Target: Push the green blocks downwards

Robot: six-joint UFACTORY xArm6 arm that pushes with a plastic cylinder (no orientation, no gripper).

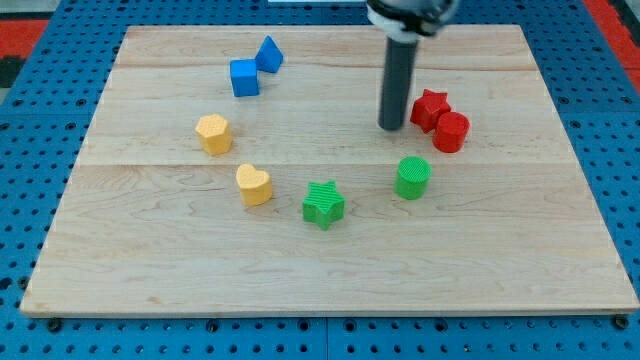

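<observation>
With no gripper fitted, my tip (391, 127) is best kept at twelve o'clock of the green cylinder (412, 177), then driven toward six; the green star (323, 203) remains.

Pale wooden board (330, 270) lying on blue perforated surface (30, 150); red patches at far corners (20, 30).

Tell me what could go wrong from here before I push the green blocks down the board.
1. My tip sits close beside the red star and red cylinder; drifting toward the view's right could knock them.
2. The green cylinder lies below and slightly right of the tip; an off-centre push may let it slip sideways.
3. The green star sits near the yellow heart; approaching it carelessly may nudge the heart.
</observation>
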